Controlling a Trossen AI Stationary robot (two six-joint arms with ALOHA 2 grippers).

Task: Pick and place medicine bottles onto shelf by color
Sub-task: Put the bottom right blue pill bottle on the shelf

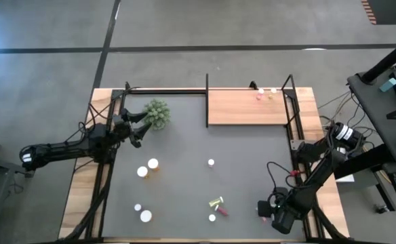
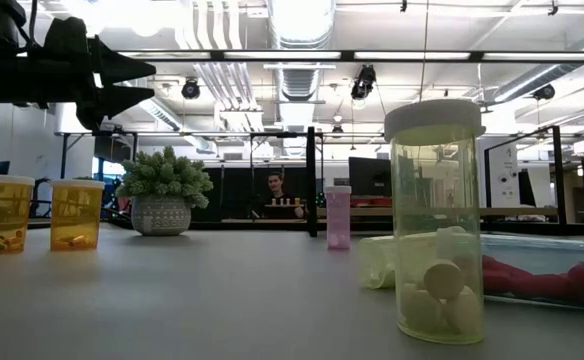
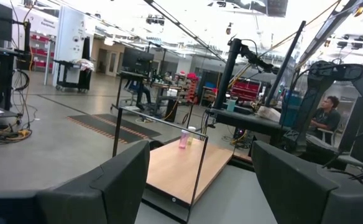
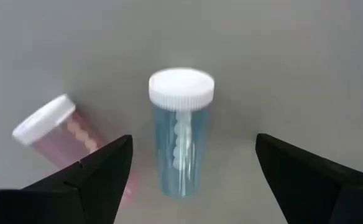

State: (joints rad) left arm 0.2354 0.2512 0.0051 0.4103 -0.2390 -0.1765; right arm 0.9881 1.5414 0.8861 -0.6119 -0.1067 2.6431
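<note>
A dark grey table (image 1: 184, 146) sits in a workshop hall. The right gripper (image 4: 188, 171) hangs with its fingers spread wide, holding nothing, over a blue bottle (image 4: 180, 132) lying on the tabletop, a pink bottle (image 4: 63, 134) tilted just beside that blue one. The shelf (image 1: 247, 107) is well apart from the blue bottle, with two small vials (image 1: 266, 93) on it. The left gripper (image 1: 138, 132) waits open, empty, near the green plant (image 1: 156, 113).

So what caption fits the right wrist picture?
Open right end effector hovering over a blue vial, pink vial beside it.
</note>
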